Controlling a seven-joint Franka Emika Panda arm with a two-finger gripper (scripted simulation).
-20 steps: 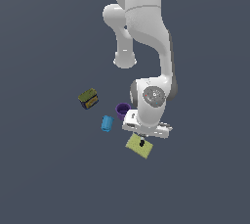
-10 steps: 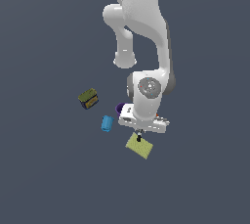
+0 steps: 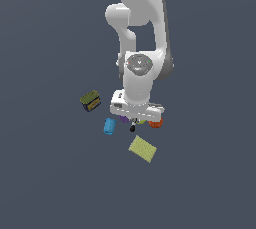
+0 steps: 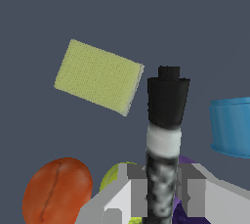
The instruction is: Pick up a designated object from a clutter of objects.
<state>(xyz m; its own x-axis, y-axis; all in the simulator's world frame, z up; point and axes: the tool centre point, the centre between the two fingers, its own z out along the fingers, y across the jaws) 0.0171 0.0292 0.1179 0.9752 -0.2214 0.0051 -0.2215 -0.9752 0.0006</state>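
My gripper (image 4: pixel 161 189) is shut on the marker pen (image 4: pixel 164 135). The pen has a whitish-grey barrel and a black end that sticks out past the fingers (image 4: pixel 128 189). In the exterior view the gripper (image 3: pixel 133 123) hangs under the white arm and the pen's dark tip (image 3: pixel 132 128) pokes out below it, lifted off the floor. The yellow-green flat pad (image 3: pixel 142 148) lies apart from the gripper, also in the wrist view (image 4: pixel 99 76). The blue can (image 3: pixel 109 126), purple cup (image 3: pixel 124 119) and orange-red ball (image 3: pixel 155 122) sit close around the gripper.
The olive box (image 3: pixel 90 101) stands toward the exterior view's left. In the wrist view the orange-red ball (image 4: pixel 56 190), green apple (image 4: pixel 114 176), purple cup (image 4: pixel 185 208) and blue can (image 4: pixel 231 126) crowd around the fingers. The floor is dark grey.
The arm has risen and swung back from over the yellow-green pad, carrying the marker pen. The pad now lies uncovered.
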